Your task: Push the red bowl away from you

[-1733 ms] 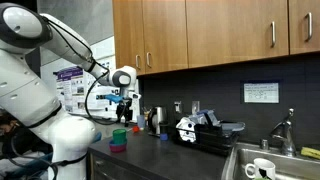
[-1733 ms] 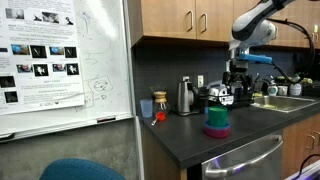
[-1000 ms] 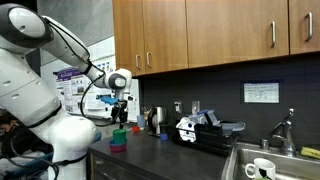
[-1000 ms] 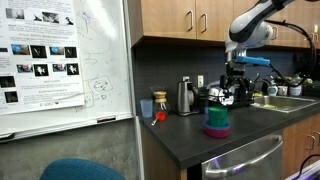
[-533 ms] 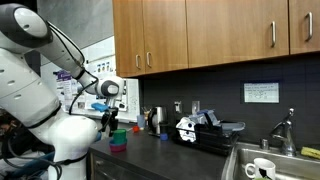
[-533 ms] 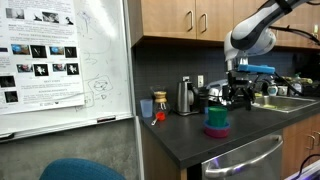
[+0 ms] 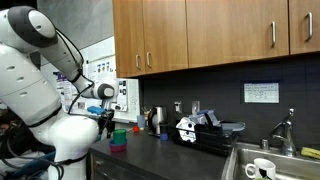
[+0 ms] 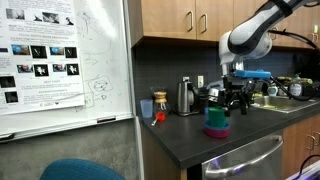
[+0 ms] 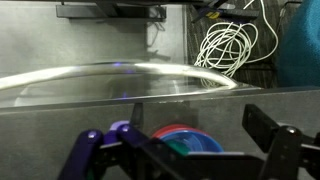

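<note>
The red bowl (image 9: 163, 129) shows in the wrist view as a red rim at the bottom of a small stack, with a blue dish (image 9: 197, 140) and a green cup (image 9: 180, 149) in it. In both exterior views the stack (image 7: 118, 142) (image 8: 216, 128) stands near the front edge of the dark counter, green cup on top. The red bowl is the base of the stack there. My gripper (image 9: 200, 125) is open and empty. It hangs over the counter, higher than the stack, in both exterior views (image 7: 107, 120) (image 8: 236, 101).
A kettle (image 8: 186, 97) and a small orange cup (image 8: 160, 105) stand by the back wall. A black dish rack (image 7: 200, 130) and a sink with a white mug (image 7: 262, 168) lie further along. White cables (image 9: 225, 45) lie on the floor, and a whiteboard (image 8: 60, 60) hangs nearby.
The arm has swung from above the stack out toward the counter's front edge and come down. The gripper now faces the stack from above. The stack has not moved.
</note>
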`<act>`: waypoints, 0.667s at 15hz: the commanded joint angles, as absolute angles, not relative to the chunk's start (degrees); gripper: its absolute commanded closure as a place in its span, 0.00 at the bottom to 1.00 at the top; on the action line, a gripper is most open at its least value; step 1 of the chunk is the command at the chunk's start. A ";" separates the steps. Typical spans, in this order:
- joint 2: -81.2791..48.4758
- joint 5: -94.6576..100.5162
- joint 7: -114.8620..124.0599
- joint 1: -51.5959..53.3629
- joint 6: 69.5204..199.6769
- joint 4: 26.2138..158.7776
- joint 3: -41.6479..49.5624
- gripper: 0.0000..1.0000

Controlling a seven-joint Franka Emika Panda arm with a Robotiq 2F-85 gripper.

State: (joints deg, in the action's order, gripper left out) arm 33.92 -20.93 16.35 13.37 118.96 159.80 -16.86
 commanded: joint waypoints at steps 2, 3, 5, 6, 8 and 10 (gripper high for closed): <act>28.78 -21.42 15.55 14.90 123.70 159.81 -16.49 0.00; 27.66 -21.40 15.03 14.98 124.59 159.80 -16.16 0.00; 25.75 -21.35 14.11 14.96 125.89 159.81 -15.60 0.00; 24.83 -21.29 13.60 14.92 126.20 159.77 -15.31 0.00; 22.85 -21.36 12.47 14.87 127.14 159.77 -14.76 0.00; 20.98 -21.38 11.31 14.88 127.99 159.77 -14.28 0.00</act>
